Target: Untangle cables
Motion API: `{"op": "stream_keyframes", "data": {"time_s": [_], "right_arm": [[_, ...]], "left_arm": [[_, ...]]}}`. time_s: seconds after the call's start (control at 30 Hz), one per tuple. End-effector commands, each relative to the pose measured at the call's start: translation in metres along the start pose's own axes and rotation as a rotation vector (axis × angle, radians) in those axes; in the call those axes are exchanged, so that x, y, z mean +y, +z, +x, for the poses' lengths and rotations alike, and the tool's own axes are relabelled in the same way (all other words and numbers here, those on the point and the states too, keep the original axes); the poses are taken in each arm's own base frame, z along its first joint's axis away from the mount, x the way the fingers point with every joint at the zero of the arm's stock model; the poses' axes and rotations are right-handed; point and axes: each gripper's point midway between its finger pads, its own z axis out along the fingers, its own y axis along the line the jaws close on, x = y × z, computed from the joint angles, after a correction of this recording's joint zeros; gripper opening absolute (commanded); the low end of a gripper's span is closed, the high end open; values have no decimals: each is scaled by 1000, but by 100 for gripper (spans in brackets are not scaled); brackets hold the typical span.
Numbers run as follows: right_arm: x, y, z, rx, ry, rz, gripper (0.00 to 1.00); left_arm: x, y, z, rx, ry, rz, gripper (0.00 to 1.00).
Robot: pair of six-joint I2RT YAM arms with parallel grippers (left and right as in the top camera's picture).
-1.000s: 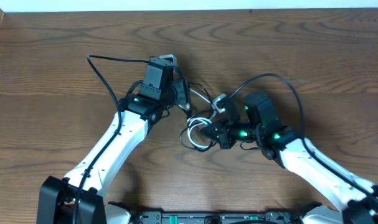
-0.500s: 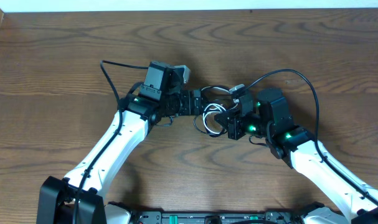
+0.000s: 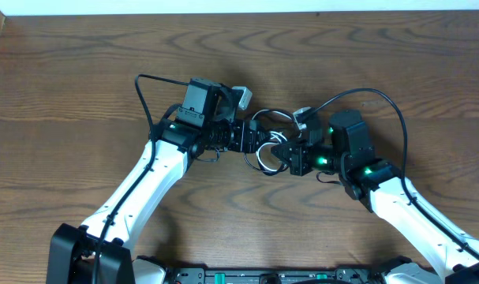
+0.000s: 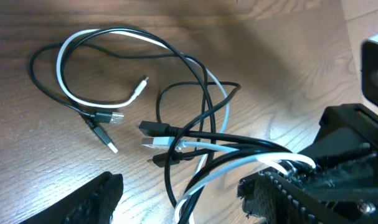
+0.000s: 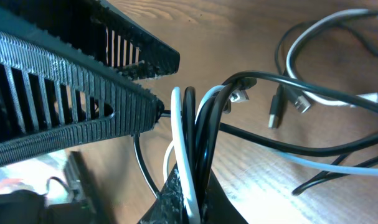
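At mid-table, right hand [image 5: 184,198] clamped on the cables [image 4: 208,115], left hand [image 3: 254,139] wide beside them.

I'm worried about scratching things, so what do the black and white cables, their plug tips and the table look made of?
Black cable: probably a smooth rubbery plastic jacket; it bends in soft loops with slight sheen. White cable: same look, glossier. Plug tips: bright silvery ends, likely metal. Table: brown grain lines, matte; solid wood or laminate, cannot tell.
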Motion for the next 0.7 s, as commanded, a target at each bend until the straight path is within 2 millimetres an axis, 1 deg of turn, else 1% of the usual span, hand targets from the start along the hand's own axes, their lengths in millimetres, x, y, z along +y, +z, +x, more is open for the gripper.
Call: {"op": "stream_keyframes", "data": {"time_s": [0.0,0.1,0.2,0.3,0.4,0.5,0.67], "right_arm": [[2,-8,-8,-19,155,-30,1],[-4,-12,-13,-40,237,-22,1],[-11,-17,-22,-71,306,-17,1],[-2,-19,-28,-81,311,-70,1],[0,-19,-32,-93,347,-82,1],[3,-20,-38,-113,333,-96,1],[9,-21,-40,-110,350,-126,1]], "left_arm": [[0,1,7,28,19,12,72],[1,1,13,52,2,6,72],[4,0,25,97,-30,-6,72],[-1,0,27,110,-54,23,72],[-7,0,28,118,-94,52,72],[-12,-1,27,119,-126,80,72],[-22,-1,22,109,-133,135,72]]}}
